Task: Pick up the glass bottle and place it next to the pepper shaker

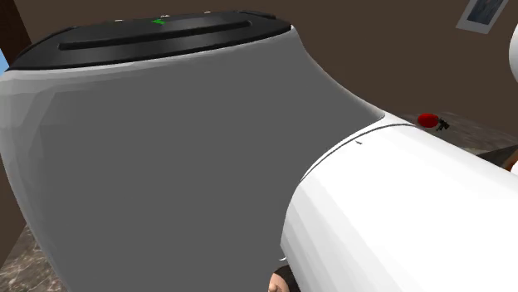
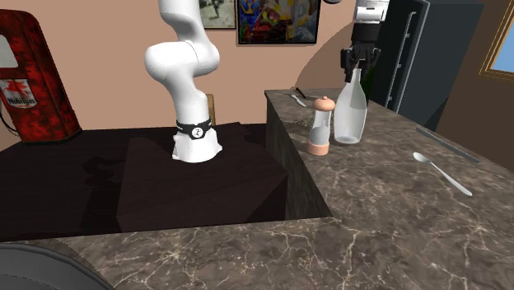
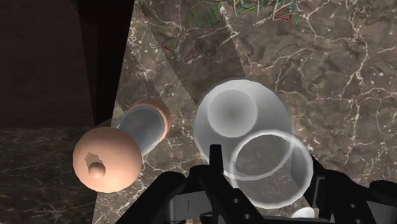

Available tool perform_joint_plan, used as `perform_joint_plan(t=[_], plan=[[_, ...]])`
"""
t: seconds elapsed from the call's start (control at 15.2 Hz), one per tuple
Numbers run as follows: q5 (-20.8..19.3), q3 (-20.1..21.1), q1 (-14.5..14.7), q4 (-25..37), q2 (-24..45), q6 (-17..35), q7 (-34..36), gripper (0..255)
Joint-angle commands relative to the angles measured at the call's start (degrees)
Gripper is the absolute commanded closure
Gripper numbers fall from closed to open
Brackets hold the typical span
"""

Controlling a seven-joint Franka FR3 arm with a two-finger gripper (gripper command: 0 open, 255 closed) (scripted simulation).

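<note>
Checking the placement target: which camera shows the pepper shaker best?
Second exterior view: shaker whole, upright, side-on beside the bottle. Wrist view gives its top from above. Shoulder view has the arm close before the lens.

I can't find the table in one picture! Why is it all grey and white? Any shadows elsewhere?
Shoulder view: the white and grey robot arm sits right against the camera, blocking most of the brown marble counter. Wrist view: the clear glass bottle is see-through, so that counter shows through it and lies shaded beside the tan round-topped pepper shaker.
</note>
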Motion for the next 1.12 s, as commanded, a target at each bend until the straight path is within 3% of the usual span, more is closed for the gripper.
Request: perform_joint_plan(t=[0.0,0.33,0.4,0.73,1.06], plan=[[0.0,0.0,0.0,-0.2,0.0,0.3,0.0,255],[0.0,0.0,0.0,-0.2,0.0,0.3,0.0,255],[0.0,0.0,0.0,-0.2,0.0,0.3,0.0,0],[0.0,0.0,0.0,-0.2,0.0,0.3,0.0,0],[1.2,-0.2,-0.3,5.2,-2.1,-6.8,-0.9,0]])
